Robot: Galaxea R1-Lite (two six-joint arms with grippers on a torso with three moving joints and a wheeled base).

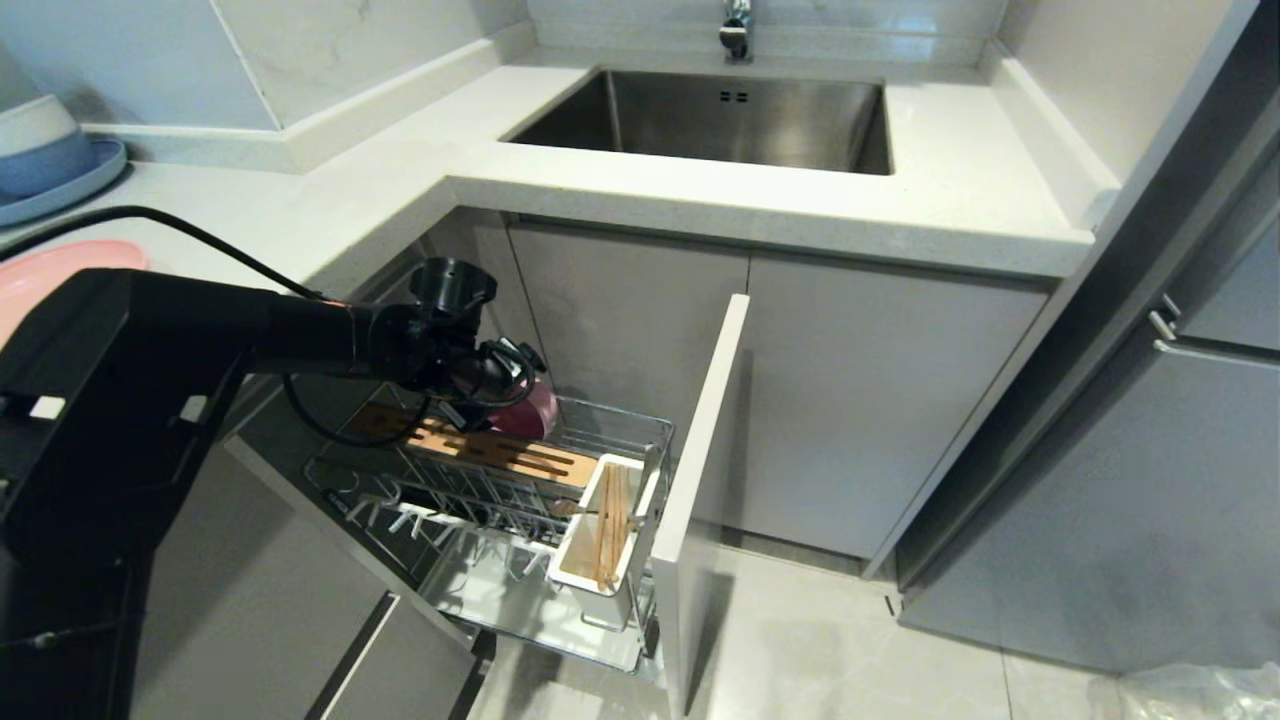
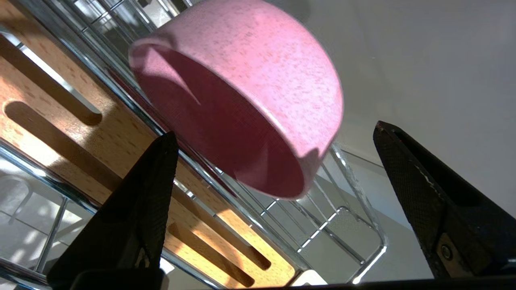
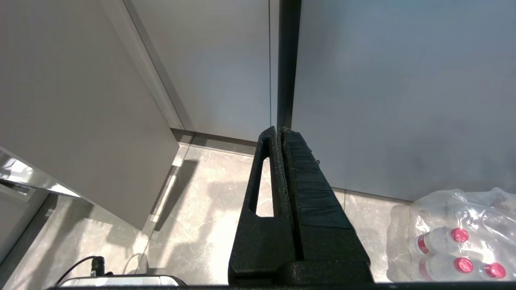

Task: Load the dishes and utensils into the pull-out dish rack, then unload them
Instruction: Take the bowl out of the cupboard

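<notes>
Head view showed the left arm reaching low over the pull-out dish rack (image 1: 500, 500), its left gripper (image 1: 505, 385) just beside the pink bowl (image 1: 535, 412) at the rear of the wire basket, behind the slotted wooden bar (image 1: 500, 452). The chopsticks (image 1: 610, 520) stood in the white utensil holder (image 1: 600, 545) at the front corner, against the open cabinet-door front (image 1: 700, 480). A pink plate (image 1: 60, 270) lay on the counter at the far left, partly hidden by the arm, so loading looked unfinished. The fork could not be made out.

Left wrist view showed the jaws spread wide, one finger (image 2: 149, 189) on each side, with the bowl (image 2: 250, 92) between and beyond them and touching neither. The bowl was matte, speckled pink, tipped on its side with its opening facing the wooden bar (image 2: 60, 133) and its rim resting on the chrome wires. Perched like that, it seemed likely to roll or slide if a finger clipped its rim, and the smooth round wall would offer little purchase for a shallow pinch. A finger could also have caught the wires below.

Right wrist view showed the right gripper (image 3: 280, 133) with its jaws pressed together, holding nothing, hanging over the floor near a pack of bottles (image 3: 455, 237), well apart from the rack.
</notes>
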